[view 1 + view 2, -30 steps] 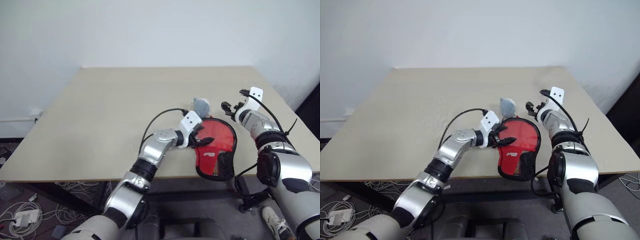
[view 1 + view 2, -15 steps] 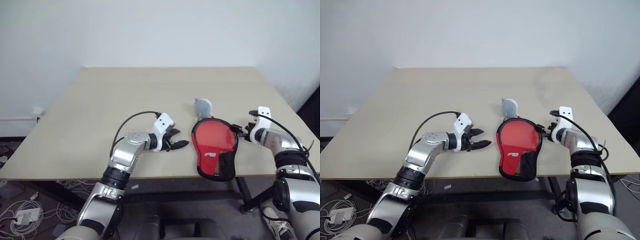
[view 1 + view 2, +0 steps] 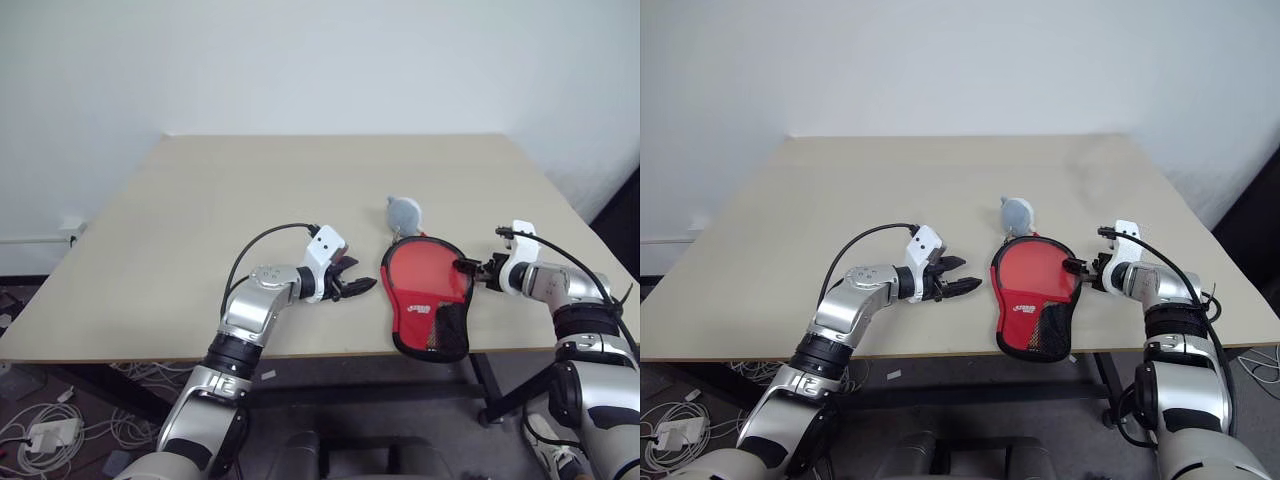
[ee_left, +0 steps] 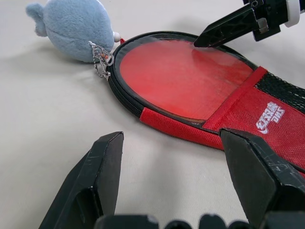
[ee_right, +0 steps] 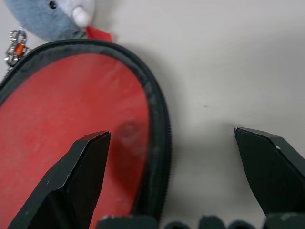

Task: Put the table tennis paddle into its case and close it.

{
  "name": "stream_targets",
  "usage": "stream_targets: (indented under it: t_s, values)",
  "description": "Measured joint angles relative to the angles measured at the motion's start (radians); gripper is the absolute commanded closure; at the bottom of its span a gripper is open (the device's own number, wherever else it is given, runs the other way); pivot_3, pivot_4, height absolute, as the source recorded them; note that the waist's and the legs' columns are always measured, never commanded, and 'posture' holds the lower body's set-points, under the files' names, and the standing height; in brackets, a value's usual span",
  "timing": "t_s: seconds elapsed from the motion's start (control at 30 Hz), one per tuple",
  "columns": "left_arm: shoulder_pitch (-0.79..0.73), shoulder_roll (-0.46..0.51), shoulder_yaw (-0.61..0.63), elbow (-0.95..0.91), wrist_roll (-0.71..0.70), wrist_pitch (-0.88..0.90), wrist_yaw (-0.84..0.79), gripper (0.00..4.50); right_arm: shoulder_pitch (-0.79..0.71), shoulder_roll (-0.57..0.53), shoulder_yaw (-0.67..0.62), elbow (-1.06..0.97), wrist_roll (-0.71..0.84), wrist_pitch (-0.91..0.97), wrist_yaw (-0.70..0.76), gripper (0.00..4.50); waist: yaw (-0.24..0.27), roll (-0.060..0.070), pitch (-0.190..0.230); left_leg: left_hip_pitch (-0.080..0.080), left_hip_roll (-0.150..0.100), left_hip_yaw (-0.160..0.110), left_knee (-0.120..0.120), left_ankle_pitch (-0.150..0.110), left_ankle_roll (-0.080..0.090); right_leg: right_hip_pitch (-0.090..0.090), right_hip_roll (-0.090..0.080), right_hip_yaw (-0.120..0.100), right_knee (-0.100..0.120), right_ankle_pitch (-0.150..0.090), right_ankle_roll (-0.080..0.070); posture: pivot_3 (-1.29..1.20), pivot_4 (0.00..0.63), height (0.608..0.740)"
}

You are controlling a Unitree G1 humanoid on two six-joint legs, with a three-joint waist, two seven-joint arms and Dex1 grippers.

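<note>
Both jaws stand open and empty. One case (image 3: 430,300), red with black edging and a mesh patch, lies flat near my surface's (image 3: 200,220) front edge, one grey plush charm (image 3: 404,212) at its zip. Left gripper (image 3: 352,285) hovers beside it; right gripper (image 3: 470,268) points at its rim.

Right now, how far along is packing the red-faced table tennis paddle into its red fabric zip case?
Apparently done: the paddle's red face lies inside the red fabric case, whose black zip edge looks closed up to the blue-grey plush charm. In hand: nothing; the left gripper and right gripper stand open beside it. Left: probably nothing.
</note>
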Motion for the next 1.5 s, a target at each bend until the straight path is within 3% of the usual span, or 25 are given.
stream_targets:
  t_s: [0.07, 0.4, 0.53, 1.13, 1.43, 1.5]
  values:
    - [0.000, -0.002, 0.000, 0.003, 0.000, -0.001, 0.006, 1.11, 0.000, 0.004, 0.000, -0.007, 0.000, 0.011, 0.011, 0.01, 0.000, 0.000, 0.000, 0.000, 0.000, 0.000, 0.000, 0.000, 0.000, 0.000, 0.000, 0.000, 0.000, 0.000, 0.000, 0.00, 0.000, 0.716]
    - [0.000, -0.008, 0.003, 0.025, 0.000, -0.009, 0.026, 1.11, 0.004, 0.026, 0.043, -0.029, -0.002, 0.017, 0.069, 3.37, -0.001, -0.001, 0.000, 0.001, 0.000, 0.000, 0.000, 0.000, 0.000, 0.000, 0.000, 0.000, 0.000, 0.000, 0.000, 0.00, 0.000, 0.716]
    - [-0.001, -0.007, 0.005, 0.030, 0.000, -0.012, 0.029, 1.11, 0.030, 0.021, 0.071, -0.079, -0.002, 0.018, 0.118, 4.46, -0.006, -0.001, 0.000, 0.001, 0.001, 0.000, -0.001, 0.000, 0.000, -0.001, 0.001, 0.000, 0.000, 0.000, 0.000, 0.00, 0.000, 0.716]
    - [-0.011, -0.009, 0.011, 0.032, -0.001, -0.014, 0.033, 1.11, 0.194, 0.010, 0.177, -0.444, 0.039, 0.186, 0.266, 4.46, -0.005, -0.001, 0.000, 0.001, 0.002, -0.001, -0.001, 0.000, -0.001, -0.001, 0.001, -0.001, 0.000, 0.000, 0.000, 0.00, 0.000, 0.716]
    - [-0.011, -0.045, -0.027, 0.040, 0.002, -0.026, 0.017, 1.11, 0.195, 0.036, 0.188, -0.448, 0.022, 0.170, 0.224, 4.46, -0.006, -0.004, -0.002, 0.007, 0.002, 0.000, -0.001, -0.002, -0.003, 0.002, 0.001, 0.000, 0.000, 0.000, 0.000, 0.00, 0.000, 0.716]
    - [-0.011, -0.054, -0.047, 0.042, 0.006, -0.037, 0.011, 1.11, 0.195, 0.040, 0.185, -0.441, 0.022, 0.167, 0.213, 3.98, -0.006, -0.006, -0.003, 0.012, 0.002, 0.000, -0.002, -0.004, -0.007, 0.005, 0.001, 0.000, 0.000, -0.002, 0.000, 0.00, 0.000, 0.716]
